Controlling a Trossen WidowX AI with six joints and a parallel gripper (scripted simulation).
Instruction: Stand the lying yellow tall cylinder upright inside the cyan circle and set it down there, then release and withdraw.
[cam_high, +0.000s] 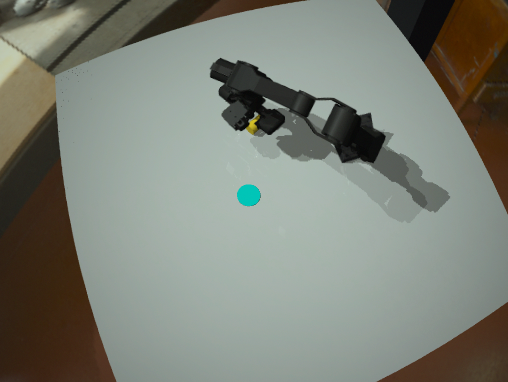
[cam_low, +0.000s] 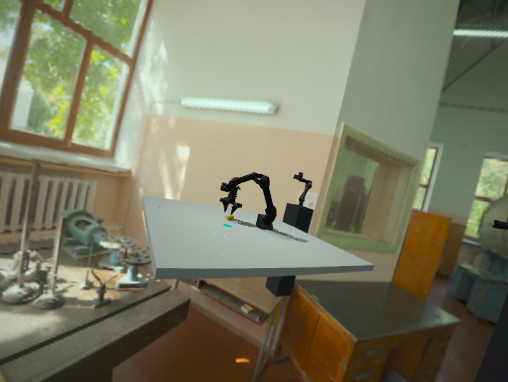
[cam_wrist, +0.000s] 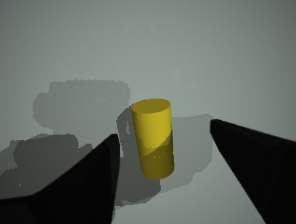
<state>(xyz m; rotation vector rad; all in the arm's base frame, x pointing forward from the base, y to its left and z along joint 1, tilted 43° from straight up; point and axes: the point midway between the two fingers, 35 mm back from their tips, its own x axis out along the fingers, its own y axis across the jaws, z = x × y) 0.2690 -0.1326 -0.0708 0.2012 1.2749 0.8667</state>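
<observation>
The yellow tall cylinder (cam_high: 252, 126) (cam_low: 229, 217) (cam_wrist: 154, 137) lies on its side on the grey table (cam_high: 200, 280) (cam_low: 210, 250). My gripper (cam_high: 254, 120) (cam_low: 230, 206) (cam_wrist: 164, 132) hangs just above it, open, with one finger on each side of the cylinder and clear gaps to both. In the wrist view the cylinder lies nearer the left finger. The cyan circle (cam_high: 248, 195) (cam_low: 227, 225) is a flat disc on the table, some way in front of the cylinder, with nothing on it.
The arm's base (cam_high: 362, 140) (cam_low: 264, 221) stands on the table to the right of the cylinder. A dark box with a small camera stand (cam_low: 298, 215) sits behind the table. The table's edges fall away to a brown floor.
</observation>
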